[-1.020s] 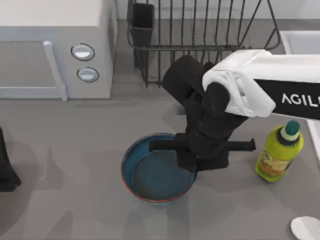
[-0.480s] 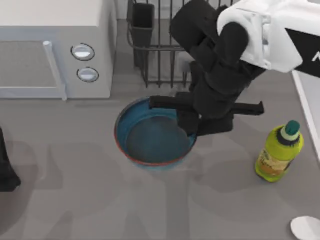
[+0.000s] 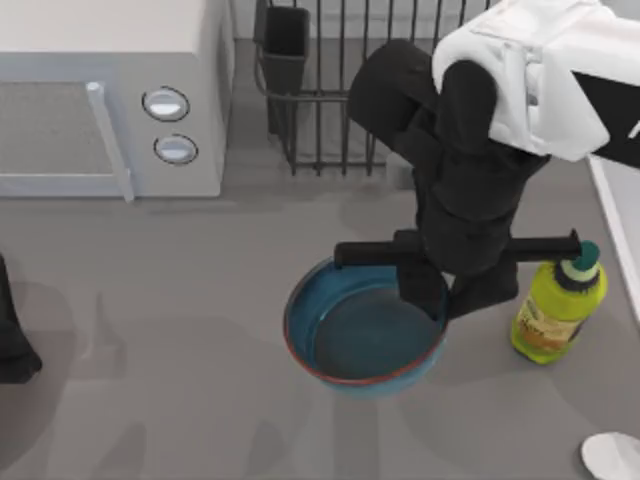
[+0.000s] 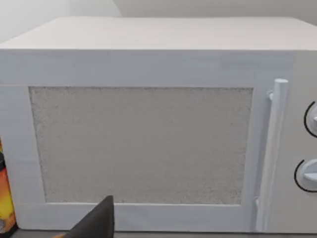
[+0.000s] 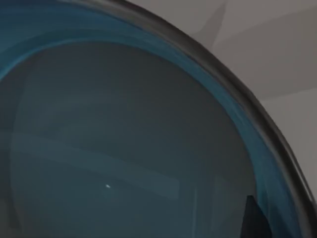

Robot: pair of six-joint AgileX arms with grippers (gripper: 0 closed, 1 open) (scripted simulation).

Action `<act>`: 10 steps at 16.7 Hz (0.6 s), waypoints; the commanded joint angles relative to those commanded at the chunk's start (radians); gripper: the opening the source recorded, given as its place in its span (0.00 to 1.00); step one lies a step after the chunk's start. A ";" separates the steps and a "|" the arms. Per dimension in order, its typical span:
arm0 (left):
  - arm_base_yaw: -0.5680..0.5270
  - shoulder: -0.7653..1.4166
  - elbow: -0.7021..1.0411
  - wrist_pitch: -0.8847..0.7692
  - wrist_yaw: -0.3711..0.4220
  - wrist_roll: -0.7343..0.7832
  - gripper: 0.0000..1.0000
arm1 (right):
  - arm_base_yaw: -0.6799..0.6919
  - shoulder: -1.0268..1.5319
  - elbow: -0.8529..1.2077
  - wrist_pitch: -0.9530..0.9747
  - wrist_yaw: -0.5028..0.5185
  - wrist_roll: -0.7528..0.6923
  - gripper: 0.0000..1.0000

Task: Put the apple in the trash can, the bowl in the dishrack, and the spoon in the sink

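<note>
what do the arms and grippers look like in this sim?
Right arm: glossy white shell with a black band carrying white lettering, then bulky black wrist links. Right gripper: matte black, below a long thin black crossbar. Left arm: a black part at the table's left edge.

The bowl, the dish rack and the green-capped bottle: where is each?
bowl (image 3: 365, 345): top view, teal inside floor.
dishrack (image 3: 318, 100): top view, upright bars.
bottle (image 3: 556, 310): top view, yellow-green body.

Your right gripper (image 3: 448, 300) covers the bowl's (image 3: 350, 345) far-right rim; finger state unreadable. Dishrack (image 3: 330, 120) runs off the top edge, partly behind the arm. Spoon (image 3: 612, 456) cut at the lower-right corner. Microwave (image 4: 148, 134) cropped in the left wrist view.
</note>
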 joint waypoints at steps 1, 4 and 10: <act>0.000 0.000 0.000 0.000 0.000 0.000 1.00 | 0.000 0.000 0.000 0.000 0.000 0.000 0.00; 0.000 0.000 0.000 0.000 0.000 0.000 1.00 | 0.001 0.001 0.001 0.014 0.011 -0.007 0.00; 0.000 0.000 0.000 0.000 0.000 0.000 1.00 | 0.076 -0.089 -0.015 0.292 0.267 -0.156 0.00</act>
